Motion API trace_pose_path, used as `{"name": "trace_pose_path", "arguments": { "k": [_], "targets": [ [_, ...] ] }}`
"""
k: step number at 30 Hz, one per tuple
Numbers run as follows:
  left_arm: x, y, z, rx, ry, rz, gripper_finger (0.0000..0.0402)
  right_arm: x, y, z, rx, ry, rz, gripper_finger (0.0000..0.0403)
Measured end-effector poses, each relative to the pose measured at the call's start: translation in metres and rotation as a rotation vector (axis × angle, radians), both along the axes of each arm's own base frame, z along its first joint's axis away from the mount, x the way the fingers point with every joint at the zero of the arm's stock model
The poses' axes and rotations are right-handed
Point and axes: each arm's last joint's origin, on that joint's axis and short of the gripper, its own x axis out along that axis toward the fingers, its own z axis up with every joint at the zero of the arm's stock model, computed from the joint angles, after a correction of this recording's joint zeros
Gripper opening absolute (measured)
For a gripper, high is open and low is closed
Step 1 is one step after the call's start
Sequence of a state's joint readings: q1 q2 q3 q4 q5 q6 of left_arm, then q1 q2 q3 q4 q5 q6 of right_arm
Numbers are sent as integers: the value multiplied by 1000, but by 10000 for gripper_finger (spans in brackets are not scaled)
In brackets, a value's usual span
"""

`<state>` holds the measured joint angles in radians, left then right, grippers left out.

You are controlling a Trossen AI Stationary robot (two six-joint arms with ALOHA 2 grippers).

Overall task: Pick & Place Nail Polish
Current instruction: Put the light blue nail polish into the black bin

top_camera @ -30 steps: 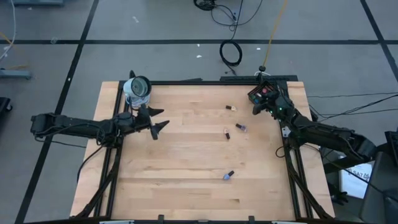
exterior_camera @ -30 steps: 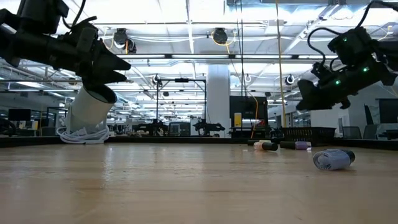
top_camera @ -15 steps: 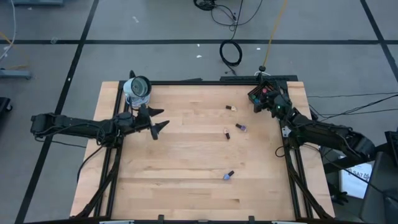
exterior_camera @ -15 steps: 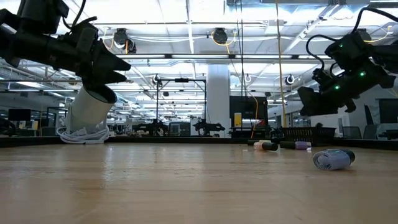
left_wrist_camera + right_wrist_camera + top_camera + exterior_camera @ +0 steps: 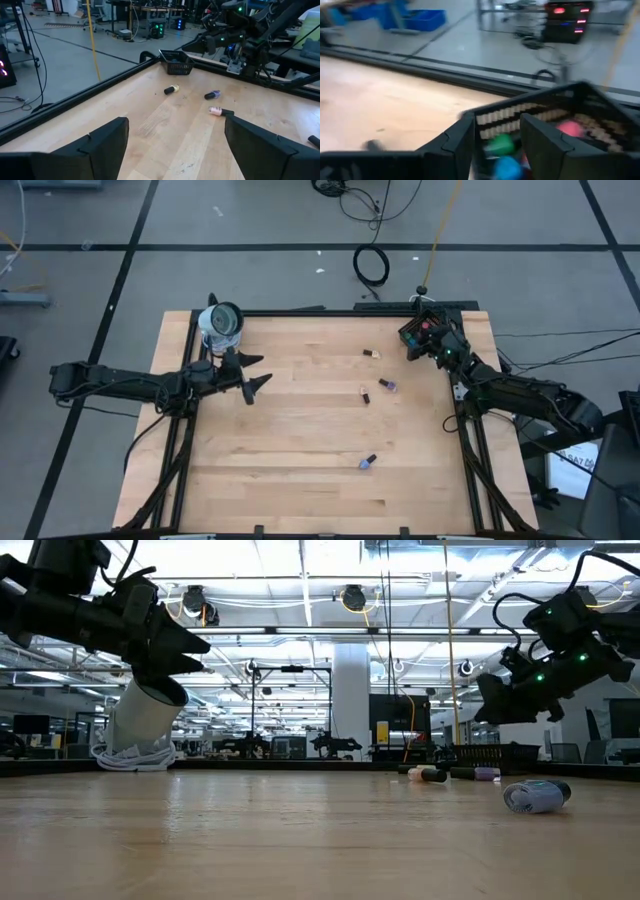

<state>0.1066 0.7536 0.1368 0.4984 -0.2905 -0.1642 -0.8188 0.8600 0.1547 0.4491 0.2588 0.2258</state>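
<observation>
Several small nail polish bottles lie on their sides on the wooden table: a beige one (image 5: 371,353), a pink one (image 5: 364,393), a purple one (image 5: 387,385) and a bluish one (image 5: 367,462); the bluish one also shows in the low view (image 5: 535,796). More bottles, green (image 5: 500,145), blue (image 5: 507,167) and pink (image 5: 568,128), lie in a black mesh basket (image 5: 405,333) at the table's far right corner. My right gripper (image 5: 428,340) hovers open over the basket's near side (image 5: 497,150). My left gripper (image 5: 262,370) is open and empty above the table's left part.
A white cylinder (image 5: 221,323) with a coiled cable at its foot stands at the table's far left corner, just beyond my left gripper. The table's black frame rails run along its left and right sides. Bare wood lies in the middle and near part.
My right gripper has sunk slightly and opened more, over the black basket. The bottles on the table lie where they were.
</observation>
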Motion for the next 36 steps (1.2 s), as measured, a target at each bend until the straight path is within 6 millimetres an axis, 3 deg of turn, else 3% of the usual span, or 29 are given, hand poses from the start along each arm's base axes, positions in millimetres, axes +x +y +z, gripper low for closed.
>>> {"name": "trace_pose_path", "arguments": {
  "k": [4, 9, 12, 15, 28, 36],
  "targets": [
    [0, 0, 0, 0, 0, 0, 319, 5, 1, 6, -19, -79, 150, 144],
    [0, 0, 0, -24, -11, 1, 319, 13, 7, 13, -32, -172, 456, 144],
    [0, 0, 0, -52, -22, 5, 325, 19, 15, 14, -41, -169, 697, 142],
    [0, 0, 0, -54, -23, 5, 328, 25, 25, 10, -23, -131, 816, 145],
    [0, 0, 0, -48, -19, 3, 317, 46, 70, -6, -35, 130, 845, 230],
    [0, 0, 0, -52, -19, 1, 328, 54, 83, -4, -42, 150, 888, 229]
  ]
}}
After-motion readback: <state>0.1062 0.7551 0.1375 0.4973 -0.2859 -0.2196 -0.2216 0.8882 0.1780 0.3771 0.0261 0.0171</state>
